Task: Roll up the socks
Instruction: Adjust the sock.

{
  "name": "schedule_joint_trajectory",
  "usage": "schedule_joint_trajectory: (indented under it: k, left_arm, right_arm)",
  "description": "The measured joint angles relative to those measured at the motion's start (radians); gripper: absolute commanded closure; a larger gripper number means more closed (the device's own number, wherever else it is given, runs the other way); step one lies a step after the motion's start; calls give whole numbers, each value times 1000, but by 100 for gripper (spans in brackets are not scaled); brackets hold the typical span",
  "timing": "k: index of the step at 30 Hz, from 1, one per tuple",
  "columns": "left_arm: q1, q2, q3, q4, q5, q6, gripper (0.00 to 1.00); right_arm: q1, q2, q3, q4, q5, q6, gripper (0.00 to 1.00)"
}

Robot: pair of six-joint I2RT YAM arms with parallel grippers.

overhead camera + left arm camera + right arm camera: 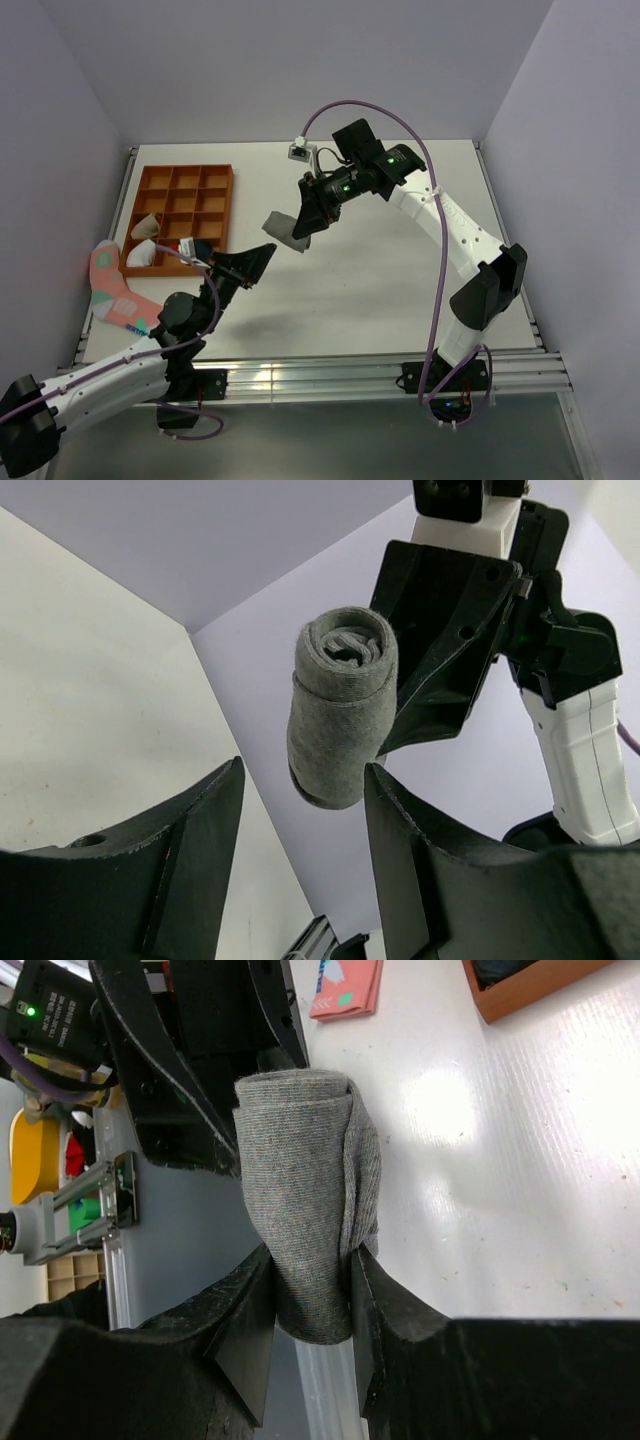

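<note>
The grey sock [283, 232] is rolled into a tight bundle and held above the table by my right gripper [303, 226], which is shut on its lower end [310, 1270]. The roll [300, 1160] stands up out of the jaws. My left gripper [255, 262] is open and empty, just near-left of the roll. In the left wrist view the roll [340, 705] hangs just beyond the gap between the spread fingers [190, 860], apart from them. The dark navy sock [196, 247] lies in the near right compartment of the orange tray [230, 205].
The orange divided tray stands at the back left and holds pale rolled bundles [146, 226] on its left side. A pink sock [112, 288] with teal spots lies flat by the table's left edge, also in the right wrist view [345, 985].
</note>
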Motion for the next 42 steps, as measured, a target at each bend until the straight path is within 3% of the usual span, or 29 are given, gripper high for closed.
schedule_joint_trajectory:
  k: [42]
  left_arm:
    - [0, 170, 83, 100, 34, -1, 43]
  right_arm:
    - [38, 3, 0, 2, 84, 3, 100]
